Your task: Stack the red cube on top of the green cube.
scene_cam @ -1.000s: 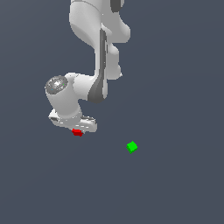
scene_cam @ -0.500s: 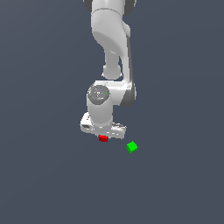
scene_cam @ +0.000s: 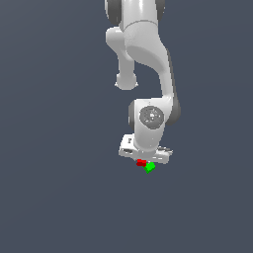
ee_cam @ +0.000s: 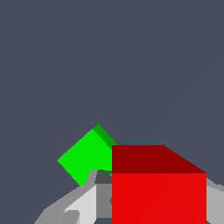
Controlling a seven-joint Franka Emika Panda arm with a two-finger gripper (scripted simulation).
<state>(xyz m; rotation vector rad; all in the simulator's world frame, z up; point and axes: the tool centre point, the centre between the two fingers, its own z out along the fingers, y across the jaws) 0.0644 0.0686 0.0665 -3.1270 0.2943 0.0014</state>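
My gripper (scene_cam: 142, 161) is shut on the red cube (scene_cam: 141, 162) and holds it above the floor. The green cube (scene_cam: 149, 167) lies on the grey floor just to the exterior view's right of the red cube and slightly lower. In the wrist view the red cube (ee_cam: 158, 188) fills the space between my fingers (ee_cam: 83, 203), and the green cube (ee_cam: 86, 156) shows beyond it, turned diagonally, offset to one side rather than straight under it.
The plain grey floor (scene_cam: 59, 197) surrounds both cubes. My white arm (scene_cam: 148, 64) rises above the gripper at the middle of the exterior view.
My gripper has carried the red cube toward the exterior view's right, from well away from the green cube to right beside and above it.
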